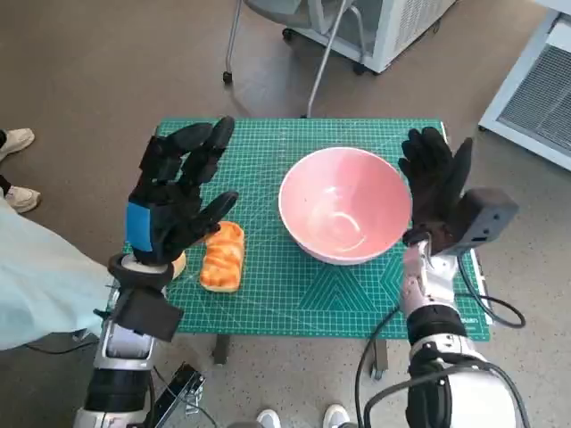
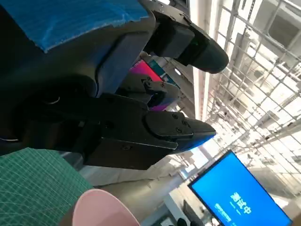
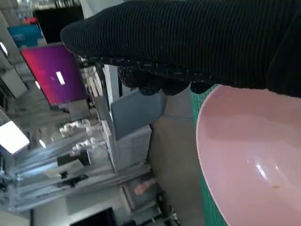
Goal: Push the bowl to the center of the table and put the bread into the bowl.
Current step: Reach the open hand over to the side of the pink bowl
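A: Bowl [image 1: 345, 217]?
B: Pink, upright, on the green mat [image 1: 294, 294], right of mat centre. Nothing in it.
A: Bread [image 1: 223, 256]?
B: Left of the bowl, apart from it, lying on the mat near the front edge. Not in the bowl yet.
A: Left hand [image 1: 176, 193]?
B: Raised above the mat left of the bowl, over the bread, fingers spread, holding nothing.
A: Right hand [image 1: 437, 183]?
B: Just beside the bowl's right rim, fingers up and apart, nothing grasped. Can't tell if it touches the rim.
A: Wrist views?
B: Right wrist shows glove [image 3: 197, 42] over bowl rim [image 3: 254, 150]. Left wrist shows fingers [image 2: 160, 129], bowl edge [image 2: 101, 209], a blue screen [image 2: 240, 197].
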{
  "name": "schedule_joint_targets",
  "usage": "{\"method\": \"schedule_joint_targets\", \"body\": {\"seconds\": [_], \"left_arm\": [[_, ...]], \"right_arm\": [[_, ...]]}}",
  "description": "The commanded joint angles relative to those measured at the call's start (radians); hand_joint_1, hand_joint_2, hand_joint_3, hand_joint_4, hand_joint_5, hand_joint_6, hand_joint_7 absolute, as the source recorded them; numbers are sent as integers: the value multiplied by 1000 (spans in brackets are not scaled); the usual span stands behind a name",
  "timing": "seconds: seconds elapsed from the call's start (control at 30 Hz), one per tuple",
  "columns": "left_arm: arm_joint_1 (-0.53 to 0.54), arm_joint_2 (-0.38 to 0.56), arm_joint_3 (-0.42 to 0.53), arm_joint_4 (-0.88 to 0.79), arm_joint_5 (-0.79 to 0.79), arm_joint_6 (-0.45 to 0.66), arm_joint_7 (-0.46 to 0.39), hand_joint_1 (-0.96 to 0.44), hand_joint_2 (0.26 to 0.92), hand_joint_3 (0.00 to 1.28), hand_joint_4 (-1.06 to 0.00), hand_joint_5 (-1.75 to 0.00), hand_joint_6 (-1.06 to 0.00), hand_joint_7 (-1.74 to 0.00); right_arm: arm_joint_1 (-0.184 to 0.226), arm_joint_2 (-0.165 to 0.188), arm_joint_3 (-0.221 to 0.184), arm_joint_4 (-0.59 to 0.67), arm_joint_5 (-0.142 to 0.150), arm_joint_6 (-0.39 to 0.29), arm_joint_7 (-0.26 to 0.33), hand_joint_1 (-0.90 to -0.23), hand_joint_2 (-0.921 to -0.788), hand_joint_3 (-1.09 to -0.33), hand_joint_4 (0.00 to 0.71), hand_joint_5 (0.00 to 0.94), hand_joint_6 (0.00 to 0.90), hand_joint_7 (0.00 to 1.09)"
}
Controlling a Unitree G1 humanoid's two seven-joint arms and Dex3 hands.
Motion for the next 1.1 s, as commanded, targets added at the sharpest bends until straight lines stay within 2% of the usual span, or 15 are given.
{"method": "schedule_joint_targets", "body": {"seconds": [0.03,0.2,0.63,0.97,1.1], "left_arm": [[27,7,13,-44,0,25,1,-173,921,202,-414,-2,-221,-873],[42,4,18,-77,3,53,2,-166,921,202,-415,-2,-219,-898],[59,-13,11,-110,16,89,12,-152,921,207,-414,-2,-217,-918],[65,-12,13,-113,7,93,1,-151,921,209,-413,-2,-215,-920],[70,0,17,-125,1,98,-11,-152,920,207,-414,-2,-213,-921]], "right_arm": [[-10,18,12,22,-18,41,-22,-524,-921,-779,291,7,163,569],[-26,24,21,26,-30,68,-27,-540,-921,-793,288,4,141,571],[-39,29,44,28,-44,98,-21,-518,-921,-816,251,0,128,575],[-41,-15,45,20,-49,96,4,-503,-921,-822,253,4,119,576],[-40,-41,36,10,-40,77,24,-513,-921,-824,274,12,111,595]]}}
